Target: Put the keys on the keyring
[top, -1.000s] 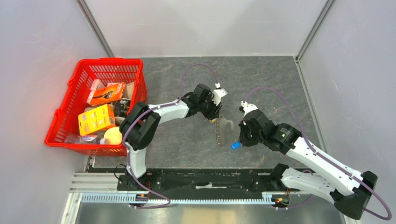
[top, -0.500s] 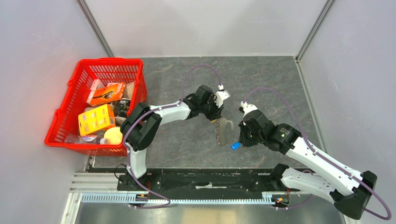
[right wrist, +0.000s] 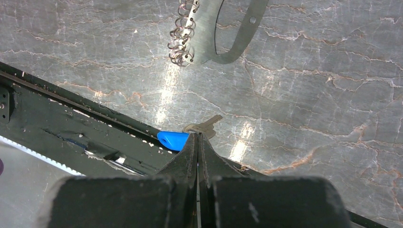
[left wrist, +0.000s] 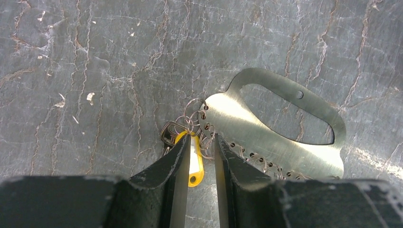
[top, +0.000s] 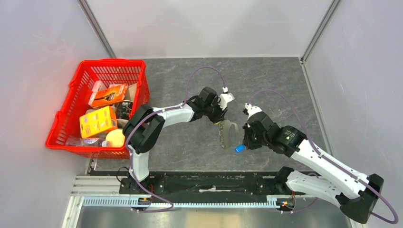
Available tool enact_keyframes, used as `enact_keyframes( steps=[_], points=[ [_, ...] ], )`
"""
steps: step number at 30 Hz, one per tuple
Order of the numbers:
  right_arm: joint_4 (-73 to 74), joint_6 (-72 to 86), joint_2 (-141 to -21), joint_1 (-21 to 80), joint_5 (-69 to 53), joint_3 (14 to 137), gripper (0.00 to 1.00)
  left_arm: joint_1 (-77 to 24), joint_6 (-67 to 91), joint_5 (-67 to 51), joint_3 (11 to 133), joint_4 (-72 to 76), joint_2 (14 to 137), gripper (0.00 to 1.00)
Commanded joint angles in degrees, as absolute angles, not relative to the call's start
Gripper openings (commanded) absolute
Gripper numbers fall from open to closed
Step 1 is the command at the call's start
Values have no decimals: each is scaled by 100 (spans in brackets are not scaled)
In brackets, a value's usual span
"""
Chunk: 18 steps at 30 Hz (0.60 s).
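The keyring (top: 230,132) is a grey metal loop plate with a row of small wire rings along one edge, lying flat on the table. It also shows in the left wrist view (left wrist: 285,142) and in the right wrist view (right wrist: 237,33). My left gripper (top: 219,120) is at its far end. Its jaws (left wrist: 199,138) stand slightly apart, straddling the yellow key (left wrist: 195,164), which hangs among the rings. My right gripper (top: 245,142), also in its wrist view (right wrist: 198,135), is shut on the blue-headed key (right wrist: 173,140) just right of the keyring. The blue head (top: 239,148) sticks out toward the near edge.
A red basket (top: 97,64) full of packaged items stands at the left. The black base rail (top: 214,183) runs along the near edge, close under the blue key. Grey walls enclose the table at the back and on both sides.
My left wrist has shifted slightly to the right over the keyring's far end. The right arm and the blue key have stayed still.
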<state>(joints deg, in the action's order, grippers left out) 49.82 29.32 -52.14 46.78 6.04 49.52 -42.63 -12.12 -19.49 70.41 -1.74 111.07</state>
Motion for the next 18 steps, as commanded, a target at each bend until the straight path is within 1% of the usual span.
enact_keyframes(
  steps=[1,14,18],
  points=[
    [4815,2871,-5188,4719,554,4931,0,-4307,-1454,-1873,7040,-213,11233,31],
    [4797,2861,-5198,4719,541,4931,0,-4351,-1449,-1829,7031,-228,11347,30],
    [4799,2861,-5186,4720,527,4931,0,-4355,-1441,-1793,7048,-232,11384,26]
  ],
)
